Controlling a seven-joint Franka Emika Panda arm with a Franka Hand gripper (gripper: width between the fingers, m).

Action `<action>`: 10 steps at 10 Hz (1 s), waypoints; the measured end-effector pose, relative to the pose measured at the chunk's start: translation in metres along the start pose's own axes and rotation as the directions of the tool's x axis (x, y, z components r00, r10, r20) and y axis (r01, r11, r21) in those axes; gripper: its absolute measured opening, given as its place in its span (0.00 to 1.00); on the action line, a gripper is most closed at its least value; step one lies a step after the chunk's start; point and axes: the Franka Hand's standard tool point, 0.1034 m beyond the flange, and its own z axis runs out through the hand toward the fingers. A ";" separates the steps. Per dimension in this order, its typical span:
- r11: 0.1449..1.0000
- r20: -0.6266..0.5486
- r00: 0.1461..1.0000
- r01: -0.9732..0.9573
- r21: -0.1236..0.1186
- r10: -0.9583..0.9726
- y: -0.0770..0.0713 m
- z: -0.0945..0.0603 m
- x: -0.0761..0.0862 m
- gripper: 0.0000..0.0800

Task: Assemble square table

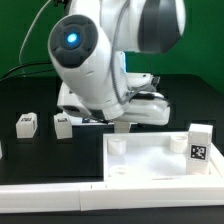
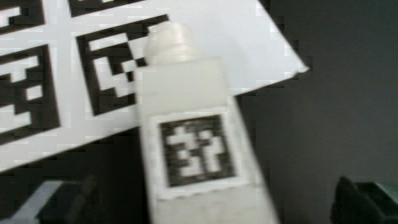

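Judging by how the parts lie, the assembly is at an early stage. On the bench (image 1: 30, 165) the square plate (image 1: 150, 160) sits near the front, and only one leg (image 1: 200, 146) stands upright on it, at the corner toward the exterior view's right (whether it is fully seated there cannot be told from here). The corner socket (image 1: 117, 147) on the opposite side is bare. Two more legs (image 1: 27, 124) (image 1: 63, 126) rest loose on the bench, well apart from the plate, toward the exterior view's left. The fourth leg (image 2: 196, 130) lies flat on the marker board (image 2: 80, 65), its tag facing up and its peg end pointing away from the wrist camera. The pincer (image 2: 210, 198) hangs directly over it with its jaws spread wide, one dark fingertip (image 2: 54, 200) on either side and clear of the leg, so it has hold of nothing. Three legs at least are left to fit, and this one looks to be next.
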 end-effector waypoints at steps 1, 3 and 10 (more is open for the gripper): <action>0.999 0.067 0.997 -0.037 0.016 0.036 0.007 0.004 -0.003 0.81; 0.998 0.089 0.995 -0.054 0.014 0.053 0.006 0.003 -0.003 0.81; 0.998 0.070 0.996 -0.059 0.014 0.057 0.003 0.004 0.000 0.35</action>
